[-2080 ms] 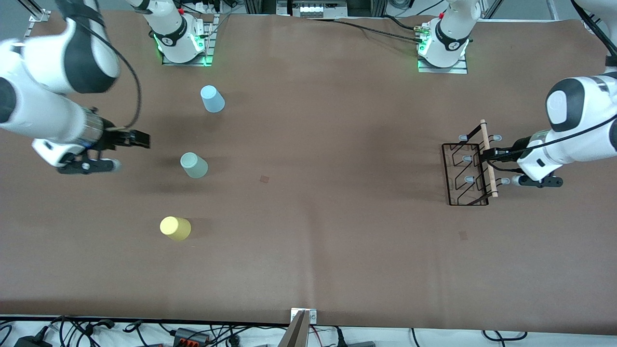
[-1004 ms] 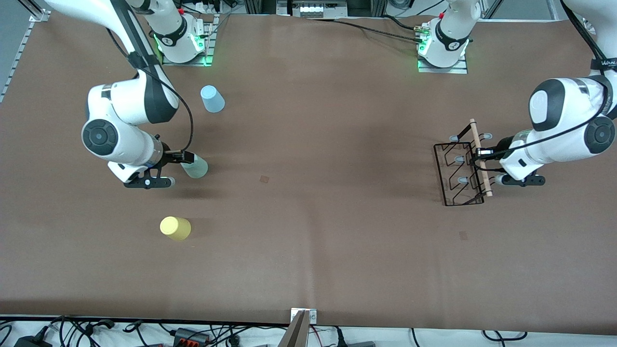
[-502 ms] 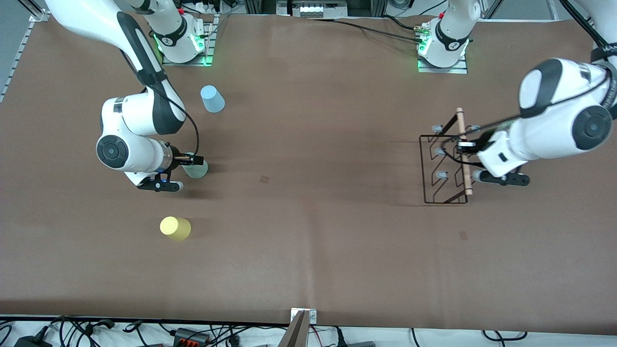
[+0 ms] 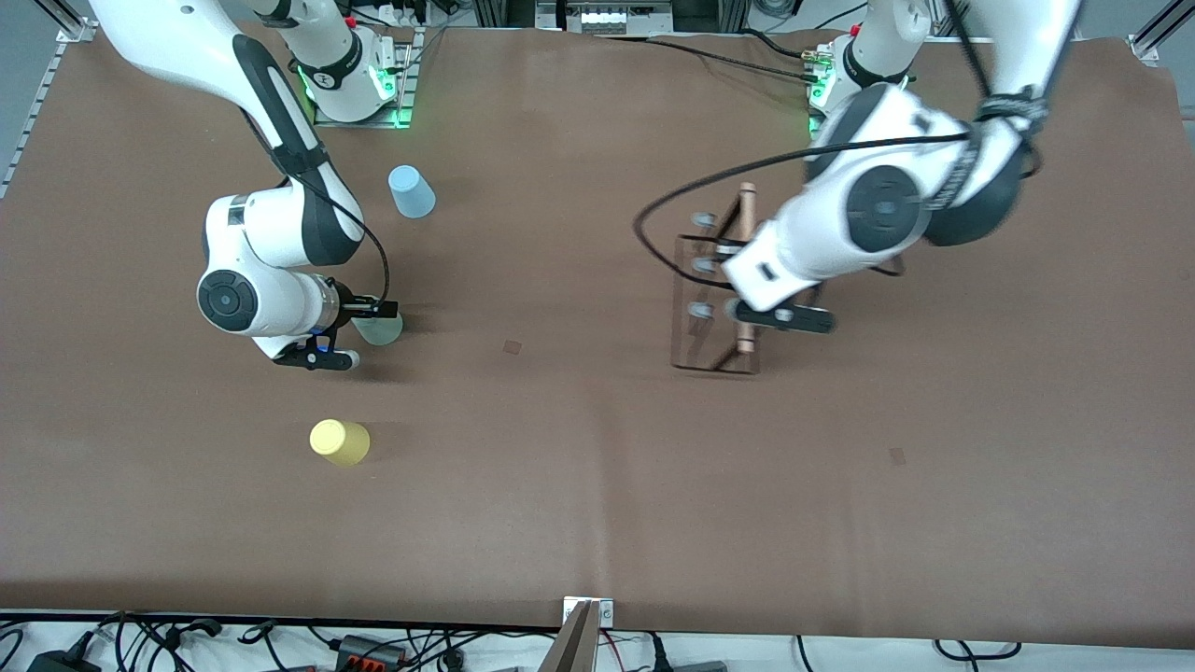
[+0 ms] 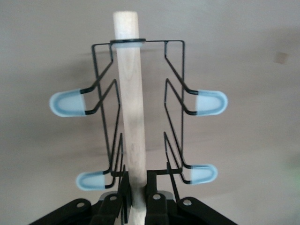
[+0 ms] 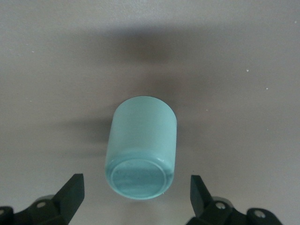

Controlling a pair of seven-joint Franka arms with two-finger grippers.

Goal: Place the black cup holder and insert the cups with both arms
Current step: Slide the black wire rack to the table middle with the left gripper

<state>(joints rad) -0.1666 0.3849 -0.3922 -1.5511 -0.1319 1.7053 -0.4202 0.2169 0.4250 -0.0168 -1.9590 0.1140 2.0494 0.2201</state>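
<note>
Now the black cup holder [image 4: 714,299] is held by its wooden handle [image 5: 129,112] in the clenched left claw [image 5: 136,199], over the middle of the surface [image 4: 597,485]. The pale green cup [image 6: 141,147] is flanked by the released right claw [image 6: 136,197], near the right arm's end.

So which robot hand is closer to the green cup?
The right one. The right gripper is open with its fingers on either side of the green cup. The left gripper is shut on the black cup holder's wooden handle, mid-table.
</note>
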